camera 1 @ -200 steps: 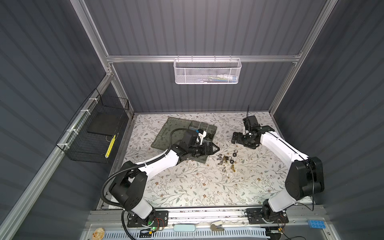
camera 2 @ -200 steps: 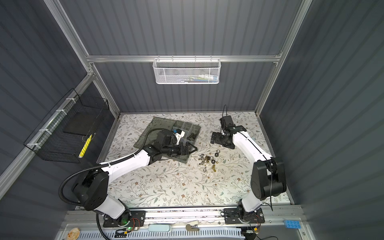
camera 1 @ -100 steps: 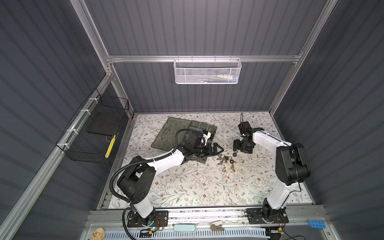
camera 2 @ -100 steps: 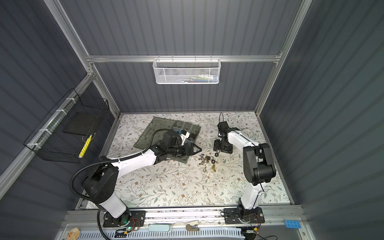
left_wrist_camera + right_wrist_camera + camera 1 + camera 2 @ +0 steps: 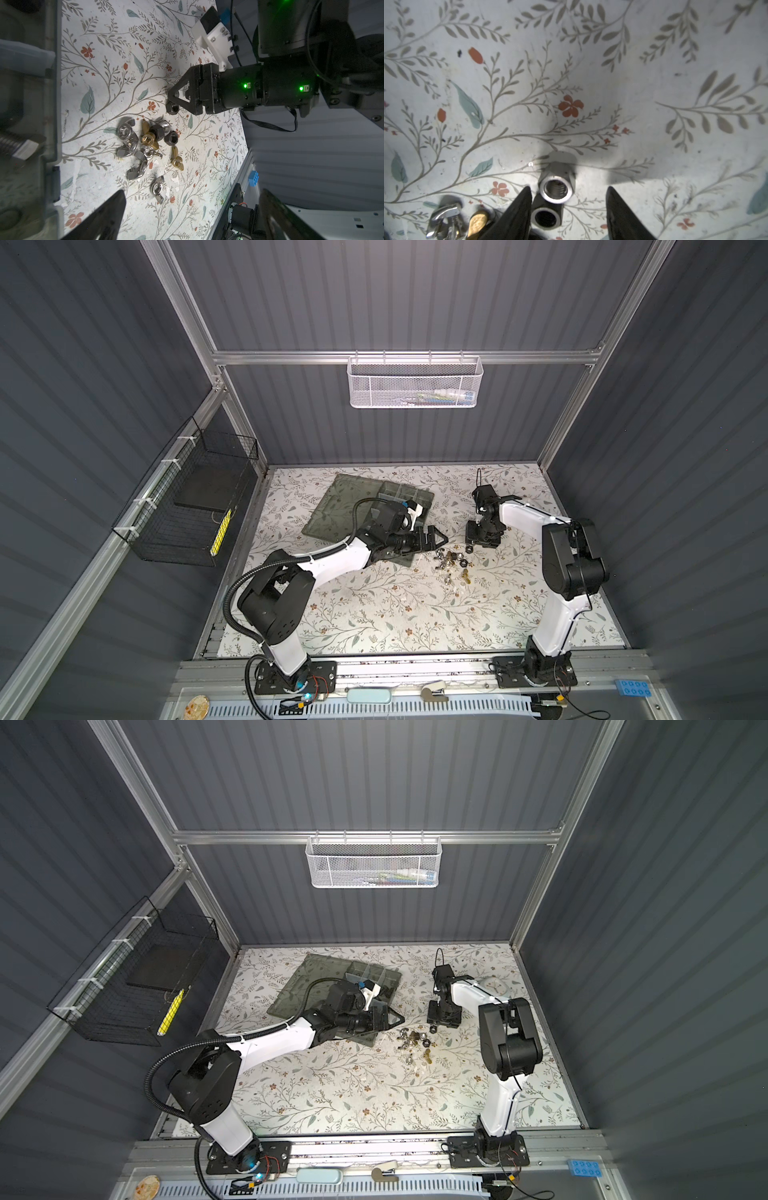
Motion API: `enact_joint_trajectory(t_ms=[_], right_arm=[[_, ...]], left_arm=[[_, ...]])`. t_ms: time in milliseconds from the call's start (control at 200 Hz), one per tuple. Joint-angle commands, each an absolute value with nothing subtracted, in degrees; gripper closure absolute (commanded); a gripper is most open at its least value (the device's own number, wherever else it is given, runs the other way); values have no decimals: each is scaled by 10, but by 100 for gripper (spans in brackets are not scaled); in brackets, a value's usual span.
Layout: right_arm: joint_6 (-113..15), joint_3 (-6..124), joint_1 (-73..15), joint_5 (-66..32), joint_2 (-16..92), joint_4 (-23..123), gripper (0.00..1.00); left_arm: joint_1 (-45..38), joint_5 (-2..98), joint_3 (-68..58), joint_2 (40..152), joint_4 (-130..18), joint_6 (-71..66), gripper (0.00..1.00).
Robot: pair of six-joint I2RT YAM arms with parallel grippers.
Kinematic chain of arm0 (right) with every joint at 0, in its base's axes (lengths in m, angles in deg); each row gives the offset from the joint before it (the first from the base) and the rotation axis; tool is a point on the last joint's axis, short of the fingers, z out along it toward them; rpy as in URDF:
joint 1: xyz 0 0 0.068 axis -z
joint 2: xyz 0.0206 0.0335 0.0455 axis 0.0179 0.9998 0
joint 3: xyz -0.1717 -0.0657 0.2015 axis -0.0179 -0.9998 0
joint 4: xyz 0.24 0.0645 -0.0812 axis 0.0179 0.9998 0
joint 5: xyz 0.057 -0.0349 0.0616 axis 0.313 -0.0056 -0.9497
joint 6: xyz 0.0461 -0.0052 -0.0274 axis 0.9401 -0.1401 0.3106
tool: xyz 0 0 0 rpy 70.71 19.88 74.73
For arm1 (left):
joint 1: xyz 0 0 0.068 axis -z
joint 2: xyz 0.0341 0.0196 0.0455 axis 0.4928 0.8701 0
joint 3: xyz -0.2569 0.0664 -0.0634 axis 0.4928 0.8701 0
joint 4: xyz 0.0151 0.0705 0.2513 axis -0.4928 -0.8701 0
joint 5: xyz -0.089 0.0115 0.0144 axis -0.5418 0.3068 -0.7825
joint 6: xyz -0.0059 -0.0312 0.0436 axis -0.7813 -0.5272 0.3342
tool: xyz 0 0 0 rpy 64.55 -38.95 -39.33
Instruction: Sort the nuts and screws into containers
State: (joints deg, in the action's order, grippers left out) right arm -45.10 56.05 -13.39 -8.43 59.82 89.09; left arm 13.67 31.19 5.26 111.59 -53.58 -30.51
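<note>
A loose pile of nuts (image 5: 451,564) (image 5: 145,141), silver, black and brass, lies on the floral mat in both top views. My right gripper (image 5: 478,540) (image 5: 568,193) points down at the pile's far edge. It is open, its fingers astride a silver nut (image 5: 556,188) and a black nut (image 5: 546,216), one finger (image 5: 519,207) against the black one. My left gripper (image 5: 441,540) (image 5: 193,197) hovers wide open and empty between the organiser's containers (image 5: 405,493) and the pile. A silver screw (image 5: 16,145) lies inside the box.
The organiser's flat lid (image 5: 345,506) lies open on the mat at the back left. A white mesh basket (image 5: 413,381) hangs on the back wall and a black wire basket (image 5: 195,506) on the left wall. A round white object (image 5: 494,984) sits behind my right arm.
My right gripper swung in and down to the pile's far edge, and its jaws narrowed around two nuts. My left gripper reached slightly further right, toward the pile.
</note>
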Motion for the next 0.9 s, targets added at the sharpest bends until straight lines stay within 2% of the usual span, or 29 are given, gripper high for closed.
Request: enact_joint_trajectory(t_ms=[0, 530, 896], right_arm=[[-452, 574, -131, -92, 617, 895, 46], [-453, 580, -139, -93, 627, 899, 63], [-466, 599, -141, -85, 641, 915, 67]], left_arm=[[141, 311, 36, 1120, -540, -304, 0], [141, 316, 43, 1112, -543, -308, 0], [141, 325, 57, 1097, -544, -309, 0]])
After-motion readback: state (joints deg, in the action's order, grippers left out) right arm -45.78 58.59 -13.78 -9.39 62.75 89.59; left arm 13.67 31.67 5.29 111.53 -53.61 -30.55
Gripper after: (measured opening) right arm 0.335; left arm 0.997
